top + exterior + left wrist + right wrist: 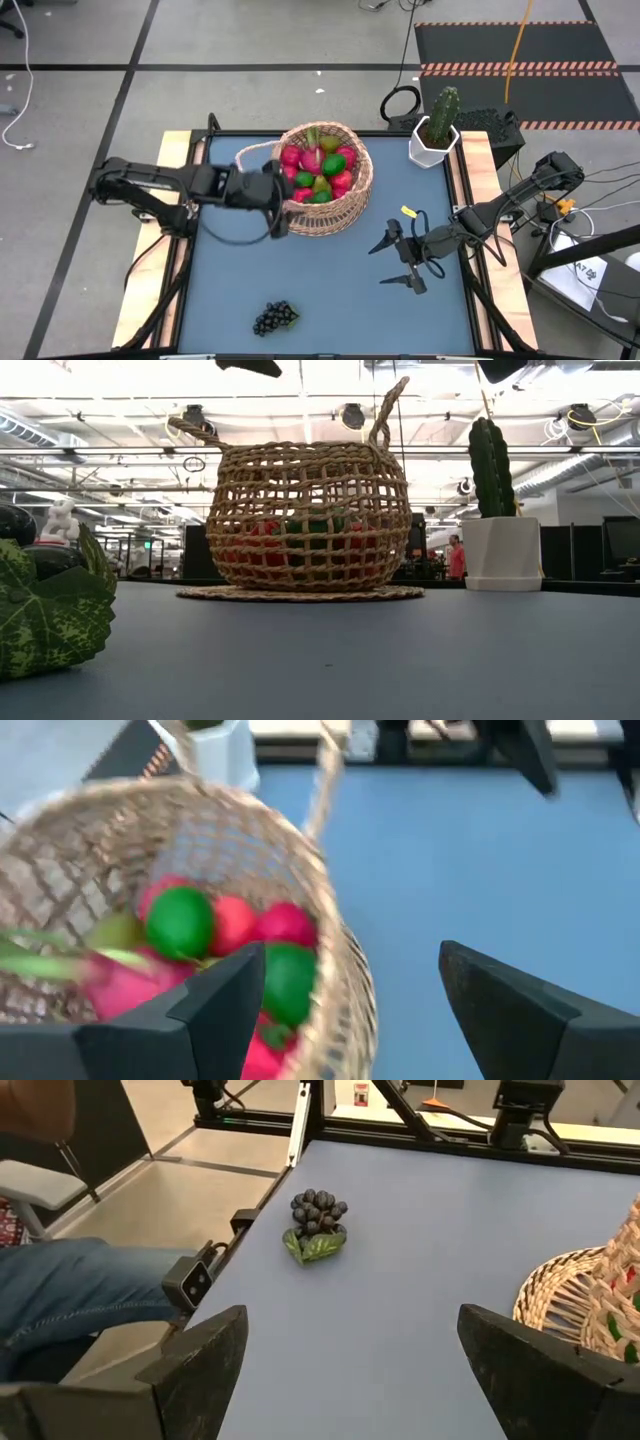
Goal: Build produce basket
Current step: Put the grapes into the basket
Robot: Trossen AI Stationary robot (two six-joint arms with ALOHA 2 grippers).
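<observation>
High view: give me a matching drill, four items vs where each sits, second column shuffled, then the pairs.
Items:
1. basket
2. grape bunch
3. cactus pot
4. right gripper

Places:
A. near edge of the table, alone on the mat
B. far right corner of the table
C. over bare mat on the right side, jaws open
D. far centre, filled with red and green fruit, left gripper at its rim

Pairs: 1-D, 2-A, 3-B, 4-C
</observation>
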